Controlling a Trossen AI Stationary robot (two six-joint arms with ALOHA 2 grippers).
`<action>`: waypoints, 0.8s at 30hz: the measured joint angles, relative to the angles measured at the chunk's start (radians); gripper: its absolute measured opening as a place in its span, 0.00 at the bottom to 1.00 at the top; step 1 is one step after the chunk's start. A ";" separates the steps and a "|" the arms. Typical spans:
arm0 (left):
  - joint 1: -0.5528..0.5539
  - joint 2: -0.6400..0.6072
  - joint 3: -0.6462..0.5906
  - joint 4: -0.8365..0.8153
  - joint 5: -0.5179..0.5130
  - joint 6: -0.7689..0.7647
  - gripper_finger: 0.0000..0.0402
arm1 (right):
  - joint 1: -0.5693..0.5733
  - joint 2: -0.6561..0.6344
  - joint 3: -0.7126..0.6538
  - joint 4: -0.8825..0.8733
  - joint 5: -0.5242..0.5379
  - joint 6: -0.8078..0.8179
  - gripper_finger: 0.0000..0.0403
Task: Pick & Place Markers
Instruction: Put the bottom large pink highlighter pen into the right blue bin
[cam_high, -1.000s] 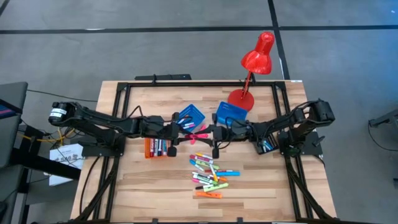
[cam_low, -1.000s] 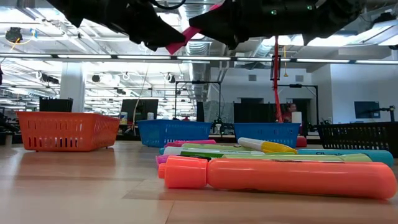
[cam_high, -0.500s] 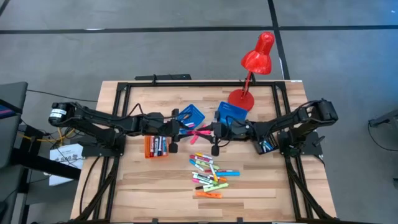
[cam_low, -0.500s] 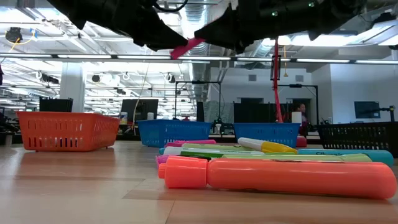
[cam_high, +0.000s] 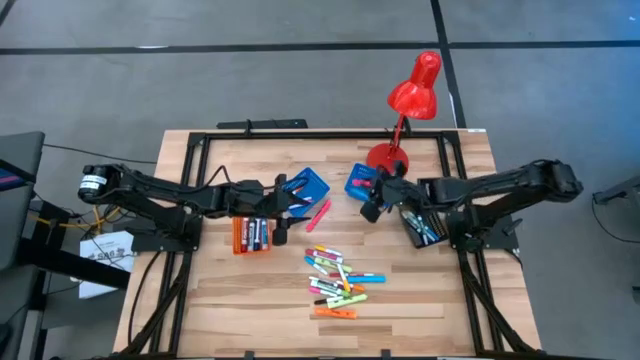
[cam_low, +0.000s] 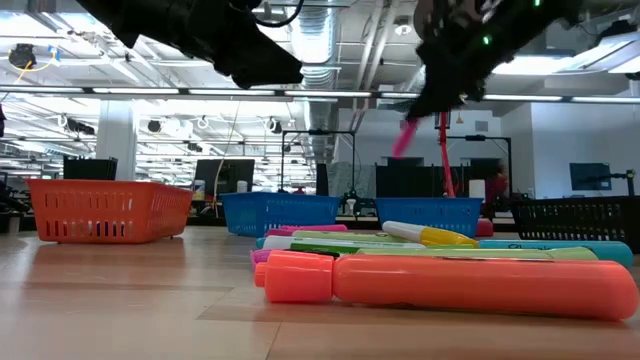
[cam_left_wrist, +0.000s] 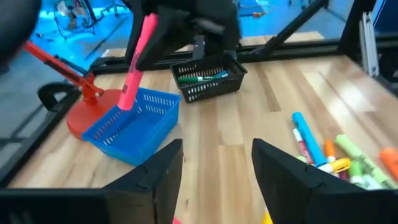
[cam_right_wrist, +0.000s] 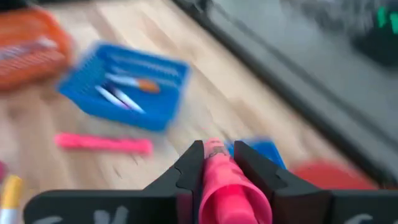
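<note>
The desk (cam_high: 220, 300) carries four small trays: two blue trays (cam_high: 306, 186) (cam_high: 362, 181), one orange tray (cam_high: 252, 236) and one black tray (cam_high: 424, 226). One red lamp (cam_high: 408, 100) stands at the rear edge. One loose pile of markers (cam_high: 338, 282) lies near the front; individual pens overlap, so an exact number cannot be determined. One pink marker (cam_high: 318, 215) lies alone. A second pink marker (cam_right_wrist: 222, 186) sits in the right hand (cam_right_wrist: 214, 163). Two arms are present.

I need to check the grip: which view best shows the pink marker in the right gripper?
Right wrist view: pink marker clamped between the right gripper fingers. Left wrist view shows it hanging above the blue tray; low view, small; high view, hidden.
</note>
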 joint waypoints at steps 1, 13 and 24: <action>-0.001 0.005 0.000 0.001 0.004 -0.023 0.46 | -0.021 0.004 0.000 -0.046 -0.007 0.050 0.16; -0.001 0.224 0.000 0.041 0.029 -0.046 0.41 | -0.197 0.212 0.000 -0.082 -0.229 0.080 0.16; 0.012 0.233 0.001 0.072 0.030 -0.046 0.40 | -0.231 0.260 0.001 -0.052 -0.266 0.080 0.16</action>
